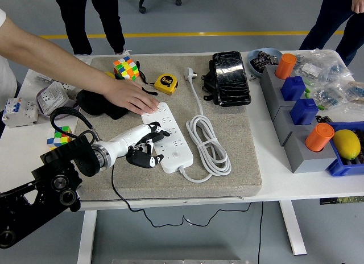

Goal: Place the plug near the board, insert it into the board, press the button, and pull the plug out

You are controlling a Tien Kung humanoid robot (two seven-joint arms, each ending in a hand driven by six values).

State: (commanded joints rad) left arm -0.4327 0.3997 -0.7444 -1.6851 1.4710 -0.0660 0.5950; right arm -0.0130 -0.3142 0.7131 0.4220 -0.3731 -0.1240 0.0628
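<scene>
Overhead, a white desk [284, 181] carries a grey mat [239, 161] on a grey floor. On the mat lies a white board [170, 140]. The left hand [145, 147] reaches in low from the left, fingers [149, 160] curled around a black plug [139, 157] beside the board's near edge. A person's hand [129, 97] presses the board's far end.

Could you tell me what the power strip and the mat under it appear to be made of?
The power strip looks like smooth white moulded plastic, with a faint sheen and crisp socket cut-outs. The mat under it seems to be a soft grey felt or foam pad: matte, finely textured, with rounded, slightly thick edges. Neither is certain from the look alone.
</scene>
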